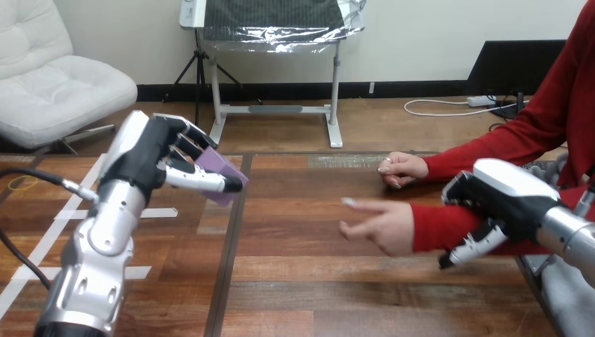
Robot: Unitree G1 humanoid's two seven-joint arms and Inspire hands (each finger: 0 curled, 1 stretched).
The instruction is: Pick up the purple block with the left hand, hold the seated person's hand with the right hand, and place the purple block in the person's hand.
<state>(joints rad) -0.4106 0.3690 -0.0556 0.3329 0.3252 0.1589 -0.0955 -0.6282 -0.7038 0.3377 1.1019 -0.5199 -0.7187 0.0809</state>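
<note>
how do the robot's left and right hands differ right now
The left hand is raised at the left, curled round the purple block. The right hand sits lower at the right, curled over the person's forearm. Both are shut on something.

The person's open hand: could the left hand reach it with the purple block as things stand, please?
Probably yes: only bare table lies between the left hand, holding the purple block, and the person's open hand.

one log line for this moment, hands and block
left hand: shut on purple block, raised | right hand: curled round person's forearm | person's nearer hand: open, empty | block not yet placed
</note>
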